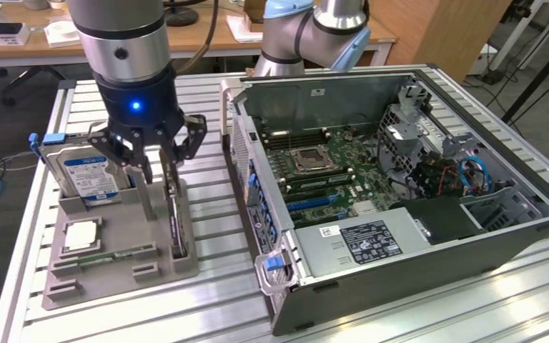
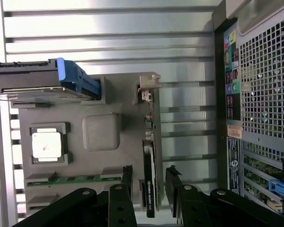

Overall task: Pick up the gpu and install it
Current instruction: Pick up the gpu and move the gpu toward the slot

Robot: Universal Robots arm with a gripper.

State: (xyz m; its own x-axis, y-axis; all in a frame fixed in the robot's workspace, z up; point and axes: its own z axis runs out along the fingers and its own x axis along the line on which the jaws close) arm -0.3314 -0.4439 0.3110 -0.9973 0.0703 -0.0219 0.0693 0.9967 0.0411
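Here the gripper (image 2: pixel 150 172) straddles the upright gpu (image 2: pixel 149 194), jaws apart.

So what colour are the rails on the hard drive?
Blue; the rails show best in the wrist view.

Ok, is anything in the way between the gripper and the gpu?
Nothing visible. The open gripper straddles the gpu, which stands on edge in the gray holder, with a gap on each side.

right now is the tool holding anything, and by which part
Nothing is held yet. The tool straddles the top edge of the thin dark greenish card with a pale metal bracket, which stands in the grey tray, with gaps on both sides.
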